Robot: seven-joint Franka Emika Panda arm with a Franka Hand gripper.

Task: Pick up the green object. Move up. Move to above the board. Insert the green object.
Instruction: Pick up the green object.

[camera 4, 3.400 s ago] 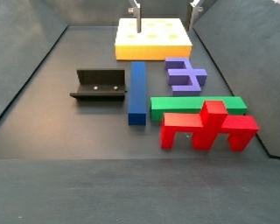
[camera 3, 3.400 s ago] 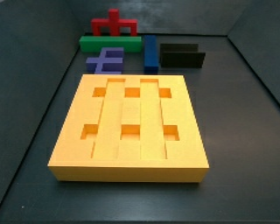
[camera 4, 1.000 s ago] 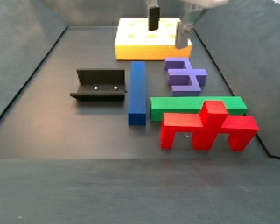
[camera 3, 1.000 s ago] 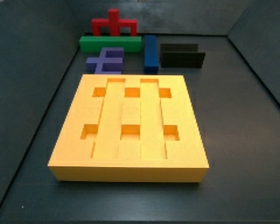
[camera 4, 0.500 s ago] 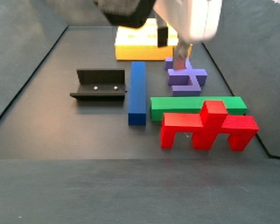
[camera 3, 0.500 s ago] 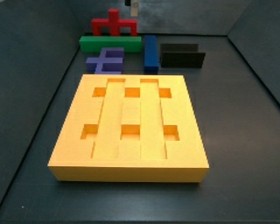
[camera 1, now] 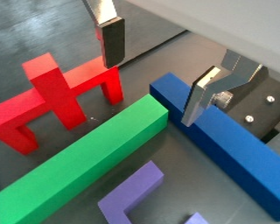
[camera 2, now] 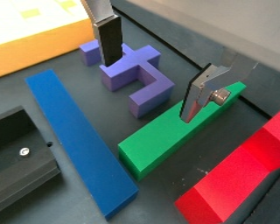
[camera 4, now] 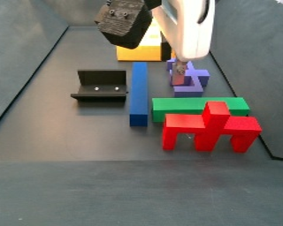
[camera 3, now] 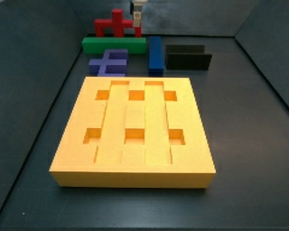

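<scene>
While the tool (camera 2: 157, 68) hangs open and empty over the green object (camera 2: 178, 133), nothing's grabbed yet.
Fingers straddle the bar's narrow width, probably for a clean pinch; it lies flat between the red cross piece (camera 1: 59, 91) and blue bar (camera 1: 224, 149), well apart from the board (camera 3: 135, 131).

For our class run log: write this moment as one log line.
phase: approach | tool: open, above green object | green object: on floor, ungrasped | board: empty

Blue bar (camera 4: 138, 92), purple piece (camera 4: 187, 78), red cross (camera 4: 211, 125), fixture (camera 4: 100, 86) on floor.
</scene>
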